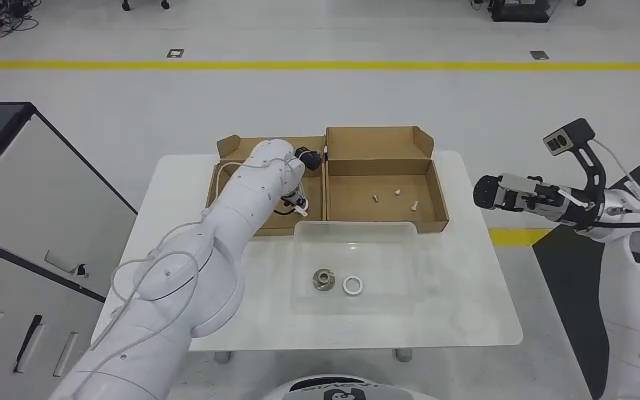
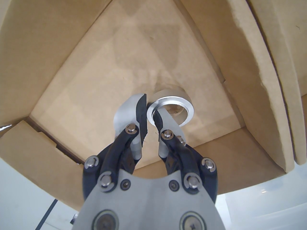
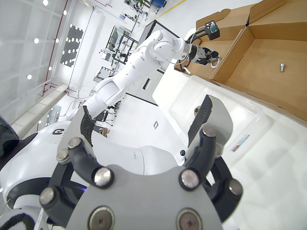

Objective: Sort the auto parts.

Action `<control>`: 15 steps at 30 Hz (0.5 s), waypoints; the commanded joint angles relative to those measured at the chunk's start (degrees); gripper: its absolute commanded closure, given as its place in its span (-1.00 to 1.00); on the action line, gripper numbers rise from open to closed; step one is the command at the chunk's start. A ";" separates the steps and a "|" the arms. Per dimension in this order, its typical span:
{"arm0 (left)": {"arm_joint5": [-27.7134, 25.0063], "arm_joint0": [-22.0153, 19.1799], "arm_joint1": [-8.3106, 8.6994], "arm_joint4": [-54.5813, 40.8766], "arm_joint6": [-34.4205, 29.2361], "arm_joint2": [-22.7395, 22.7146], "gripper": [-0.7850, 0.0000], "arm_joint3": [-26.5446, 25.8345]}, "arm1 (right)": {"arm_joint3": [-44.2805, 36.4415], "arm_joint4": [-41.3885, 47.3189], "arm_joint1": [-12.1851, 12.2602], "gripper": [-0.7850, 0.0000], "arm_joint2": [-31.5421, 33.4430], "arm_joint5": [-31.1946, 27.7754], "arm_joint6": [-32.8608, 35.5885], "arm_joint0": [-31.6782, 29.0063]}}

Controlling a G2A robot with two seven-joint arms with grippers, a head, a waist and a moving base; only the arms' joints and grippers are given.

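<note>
The left gripper (image 2: 149, 108) is pinching the wall of the metal ring (image 2: 188, 110) in a narrow grip, one finger inside the bore and one outside. It is holding the ring inside the left cardboard box (image 2: 115, 56), toward the box's 4 o'clock side in the top view (whether the ring is touching the floor cannot be told). A pinch on one thin, smooth wall is risking a pivot or slip. An opening made this low is unlikely to send the ring rolling or bouncing against the nearby wall. The right gripper (image 3: 146, 113) is hanging wide open and empty beyond the table's (image 1: 480, 300) 3 o'clock edge, well apart, so a clash is looking unlikely. The clear tray (image 1: 355, 232) at 6 o'clock is holding a metal hub (image 1: 322, 279) and a white ring (image 1: 353, 285).
</note>
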 commanded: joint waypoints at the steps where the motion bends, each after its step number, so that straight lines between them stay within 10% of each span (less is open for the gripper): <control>1: -0.25 -0.11 -0.15 0.01 0.07 -0.10 -0.41 0.40 | 0.00 0.00 0.00 -1.00 0.00 0.00 0.00 0.00; 15: -0.58 -3.35 0.24 -0.30 2.10 -1.65 -1.00 3.10 | 0.00 0.00 0.00 -1.00 0.00 0.00 0.00 0.00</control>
